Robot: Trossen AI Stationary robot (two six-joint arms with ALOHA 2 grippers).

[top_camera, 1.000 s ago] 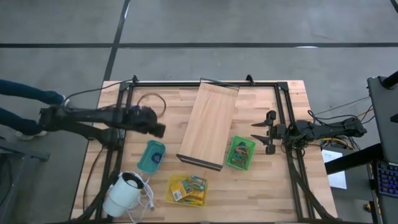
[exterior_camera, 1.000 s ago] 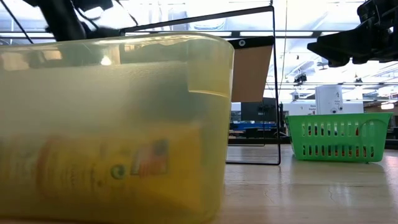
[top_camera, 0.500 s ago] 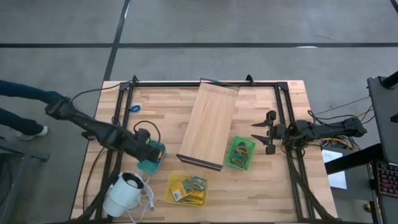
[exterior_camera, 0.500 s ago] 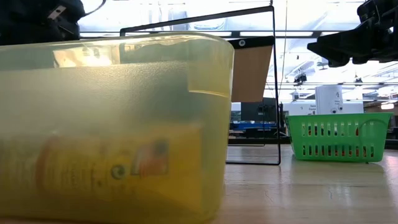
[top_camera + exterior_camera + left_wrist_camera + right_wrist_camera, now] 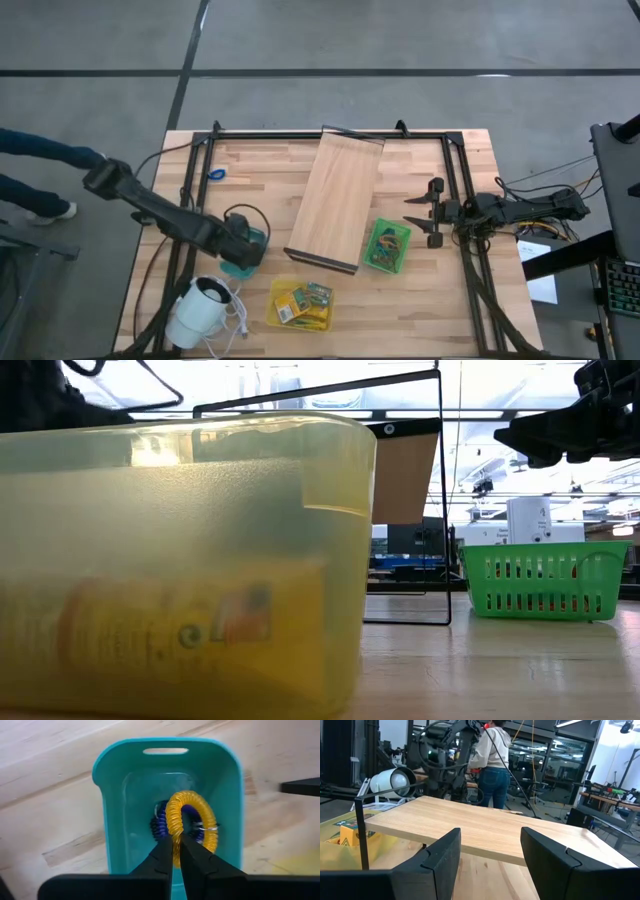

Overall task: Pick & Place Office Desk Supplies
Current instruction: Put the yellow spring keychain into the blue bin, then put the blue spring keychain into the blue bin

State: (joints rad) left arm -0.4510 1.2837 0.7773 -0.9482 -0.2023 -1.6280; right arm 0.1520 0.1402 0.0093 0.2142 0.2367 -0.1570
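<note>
My left gripper [image 5: 242,250] hangs over the small teal bin [image 5: 237,268], pointing down, and is shut on a yellow-orange coiled ring [image 5: 192,815]. In the left wrist view that gripper [image 5: 176,840] is above the bin's inside [image 5: 135,795], where a dark blue coiled ring [image 5: 160,825] lies on the floor. A blue rubber-band loop [image 5: 215,173] lies flat on the table's far left. Little yellow-green packets [image 5: 305,302] sit in the yellow bin [image 5: 278,318]. My right gripper [image 5: 428,212] waits open at the table's right side, touching nothing. My left gripper pinches the yellow-orange coiled ring at one spot of its coil [image 5: 176,831] between its two fingers, coming from above, pointing down. The ring's loop stands out past the fingertips over the teal bin. Whether it touches the blue ring below, I cannot tell.
The long pale wooden board [image 5: 335,200] lies down the table's middle. A green basket [image 5: 387,245] with small items sits to its right, and the white round corded device [image 5: 200,305] sits at the near left corner. A black frame [image 5: 330,135] borders the work area. A person [image 5: 492,755] stands beyond the table.
My left gripper has moved from the table's far left toward the near edge, ending over the teal bin. The arm swung round with it, uncovering the blue rubber-band loop on the far left. The right arm has kept still.
</note>
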